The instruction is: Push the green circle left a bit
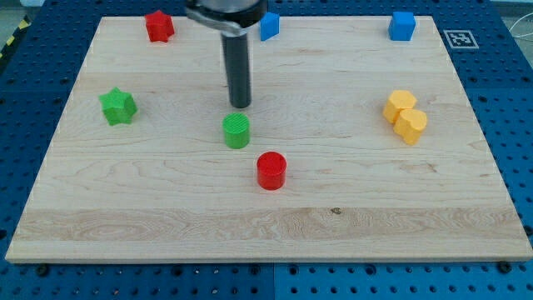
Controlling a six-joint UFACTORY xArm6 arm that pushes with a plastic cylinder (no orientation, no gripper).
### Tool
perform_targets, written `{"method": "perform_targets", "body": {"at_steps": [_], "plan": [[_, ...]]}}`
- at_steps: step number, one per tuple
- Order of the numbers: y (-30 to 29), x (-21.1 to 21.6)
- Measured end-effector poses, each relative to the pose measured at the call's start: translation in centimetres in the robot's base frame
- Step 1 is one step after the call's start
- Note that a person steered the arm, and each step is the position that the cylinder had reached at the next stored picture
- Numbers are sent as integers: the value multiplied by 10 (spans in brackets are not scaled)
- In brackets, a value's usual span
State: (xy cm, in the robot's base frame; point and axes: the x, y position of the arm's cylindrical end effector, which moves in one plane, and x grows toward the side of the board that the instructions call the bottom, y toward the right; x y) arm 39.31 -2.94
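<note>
so my tip, a plain dark rod with no pincer to part or clamp, sits just beyond the green plastic circle near the pale wooden board's middle, not yet at its right side, where a leftward push would start.

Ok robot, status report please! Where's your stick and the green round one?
My tip just above the green circle in the view, small gap. Green circle mid-board, not yet pushed. Leftward path open up to the green star. Red circle sits below-right, clear.

The green circle, a short ribbed cylinder, stood upright near the board's middle, just below my tip.
</note>
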Motion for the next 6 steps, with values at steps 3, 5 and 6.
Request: {"method": "perform_targets", "body": {"at_steps": [3,5,6], "plan": [[-1,65],[-52,84],[-38,75]]}}
